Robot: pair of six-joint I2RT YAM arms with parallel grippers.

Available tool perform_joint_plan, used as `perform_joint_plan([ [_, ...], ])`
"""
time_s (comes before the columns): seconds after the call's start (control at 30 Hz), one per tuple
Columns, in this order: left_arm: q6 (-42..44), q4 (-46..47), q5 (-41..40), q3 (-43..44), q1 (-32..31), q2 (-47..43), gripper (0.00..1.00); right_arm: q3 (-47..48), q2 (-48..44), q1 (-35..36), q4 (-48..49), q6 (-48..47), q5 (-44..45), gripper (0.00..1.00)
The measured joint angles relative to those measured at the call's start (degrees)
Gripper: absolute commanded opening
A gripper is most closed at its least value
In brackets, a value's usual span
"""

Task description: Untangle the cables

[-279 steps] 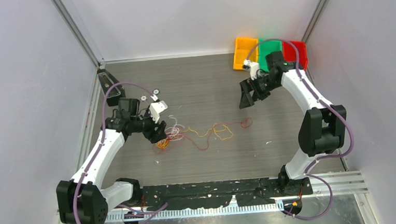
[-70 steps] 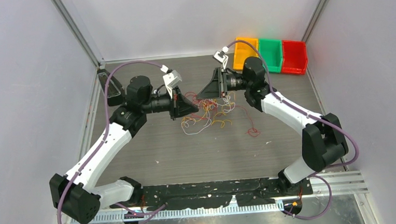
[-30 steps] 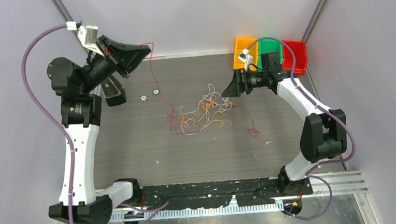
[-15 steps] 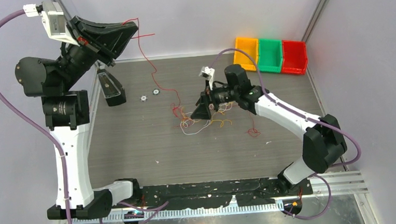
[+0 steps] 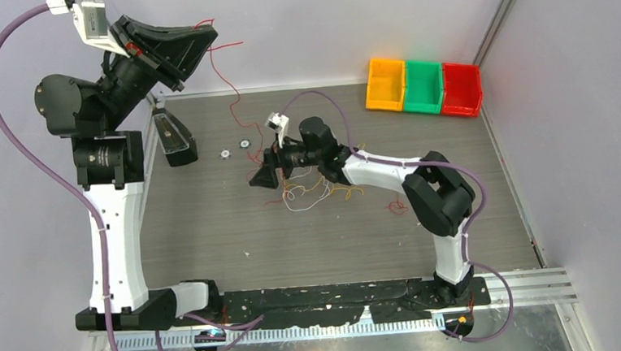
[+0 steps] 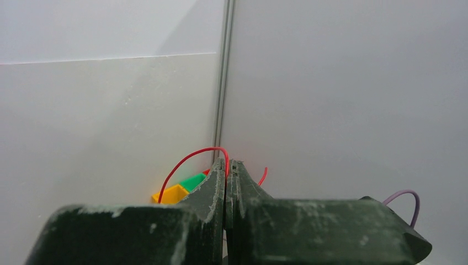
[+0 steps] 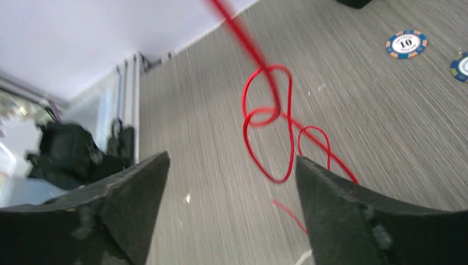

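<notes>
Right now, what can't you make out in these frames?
Left wrist: the left gripper is shut on the red cable; its fingers hide the pinch point and most of the bins.
Top: the right gripper covers part of the tangle; crossings too fine to trace.
Right wrist: red cable's upper run blurred, exits top edge; second chip cut by right edge.

The red cable (image 7: 264, 116) blurs toward the right wrist view's top edge. The left gripper (image 6: 227, 163) hides most of the bins (image 6: 190, 182); one poker chip (image 7: 462, 59) is cropped.
</notes>
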Motion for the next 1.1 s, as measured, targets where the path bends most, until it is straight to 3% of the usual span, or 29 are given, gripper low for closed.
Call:
perform_joint_plan([
  [0.03, 0.1, 0.0, -0.1, 0.0, 0.0, -0.1, 0.0, 1.3, 1.5, -0.2, 1.0, 1.1, 0.2, 0.6],
  [0.07, 0.2, -0.1, -0.2, 0.0, 0.0, -0.3, 0.0, 2.9, 2.9, -0.3, 2.0, 2.3, 0.3, 0.52],
  [0.13, 0.6, -0.2, -0.4, -0.6, 0.0, -0.8, 0.0, 5.7, 4.9, -0.4, 4.3, 5.0, 0.6, 0.23],
  [0.17, 0.9, -0.2, -0.5, -1.4, 0.0, -1.4, 0.0, 6.8, 5.5, -0.5, 5.9, 6.6, 0.7, 0.11],
  [0.2, 1.1, -0.3, -0.5, -2.7, 0.0, -2.2, 0.0, 7.5, 5.6, -0.6, 7.2, 8.0, 0.7, 0.07],
  [0.43, 5.1, -4.9, -0.4, -16.4, 1.8, -11.5, 0.0, 6.4, 4.2, -2.6, 14.1, 15.8, -0.7, 0.06],
  [0.63, 16.1, -15.9, -1.4, -31.5, 2.1, -20.2, 0.0, 1.9, -4.1, -4.5, 14.5, 18.1, -6.1, 0.06],
  [0.93, 20.9, -23.8, 1.3, -49.9, -0.2, -15.3, 0.01, 2.3, -11.7, -4.9, 20.1, 23.6, -12.1, 0.06],
  [0.97, 21.4, -24.7, 1.5, -50.9, -0.7, -15.2, 0.11, 2.4, -11.7, -5.1, 20.4, 24.5, -12.5, 0.06],
  [1.03, 22.4, -25.5, 2.0, -51.8, -1.2, -15.6, 0.53, 2.4, -11.7, -5.7, 20.8, 26.6, -13.2, 0.06],
  [1.1, 23.7, -25.6, 2.2, -51.8, -1.5, -16.4, 0.73, 2.7, -11.7, -7.6, 21.4, 29.2, -14.0, 0.06],
])
